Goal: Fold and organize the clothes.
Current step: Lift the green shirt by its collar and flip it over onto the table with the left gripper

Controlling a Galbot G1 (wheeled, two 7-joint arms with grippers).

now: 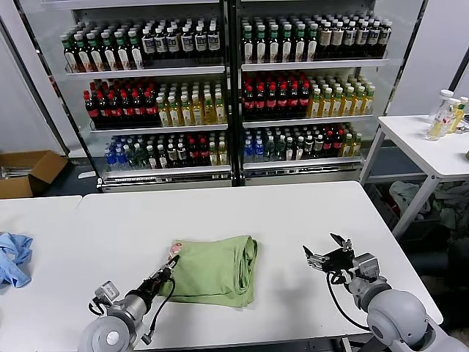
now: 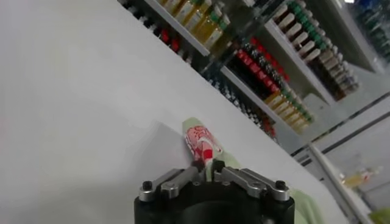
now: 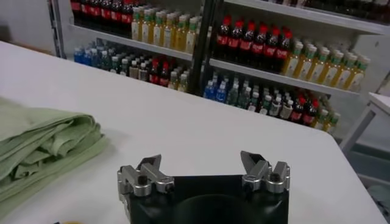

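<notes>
Table (image 1: 110, 220) | our folded green polo shirt (image 1: 216, 270) lies mid-table | right gripper (image 1: 328, 253) waits beside the shirt, fingers spread wide | left gripper (image 1: 173, 262) pinches the shirt's printed edge, still closing

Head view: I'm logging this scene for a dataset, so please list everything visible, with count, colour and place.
shirt: one, light green, folded, centre of the table, red-and-white print at its left edge
cloth: one, light blue, crumpled, far left of the table
table: one, white, in front of the robot
side table: one, white, back right, a few bottles on it
cooler: glass-doored, behind the table, shelves full of bottles
box: one, brown cardboard, open, on the floor at back left
left gripper: closing on the shirt's left edge
right gripper: open, over the table right of the shirt, apart from it
</notes>
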